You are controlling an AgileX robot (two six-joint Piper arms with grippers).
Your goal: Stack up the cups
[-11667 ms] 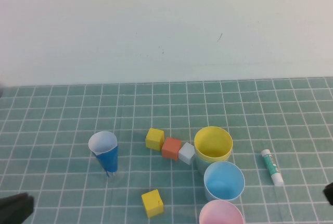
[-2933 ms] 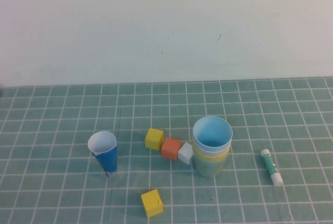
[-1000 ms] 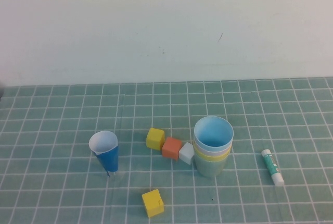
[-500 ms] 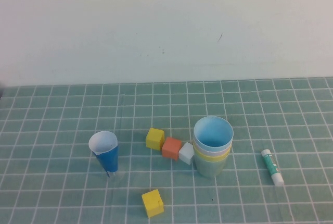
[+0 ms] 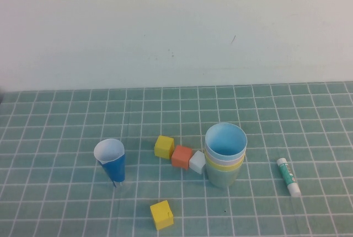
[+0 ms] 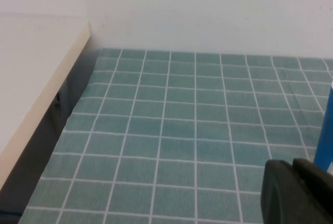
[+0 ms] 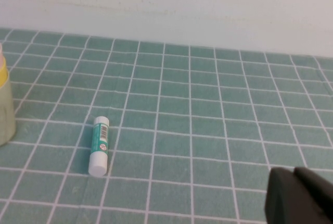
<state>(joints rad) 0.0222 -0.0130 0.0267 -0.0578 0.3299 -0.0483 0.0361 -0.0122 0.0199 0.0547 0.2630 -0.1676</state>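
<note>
Standing right of centre on the green gridded mat (image 5: 66,121), the cups (image 5: 225,157) are found nested in 1 upright stack. The light blue cup (image 5: 225,139) is seated uppermost, with a thin pink rim just below it, then the yellow cup (image 5: 225,165), and the pale green cup (image 5: 223,179) at the base. A white cube (image 5: 197,162) is set against the stack's left side, touching an orange cube (image 5: 182,156), which in turn touches a yellow cube (image 5: 164,146). A 2nd yellow cube (image 5: 161,214) lies apart, nearer the robot. A dark blue cone-shaped cup (image 5: 111,161) with a white inside is stood well to the left of the cubes. A green and white glue stick (image 5: 288,176) is laid flat to the right of the stack, clear of it.

Neither arm is seen in the high view. The left gripper (image 6: 299,193) is seen clenched and empty at the edge of its wrist view, above the mat near the cone cup. The right gripper (image 7: 299,198) is likewise closed on nothing, above bare mat near the glue stick.
</note>
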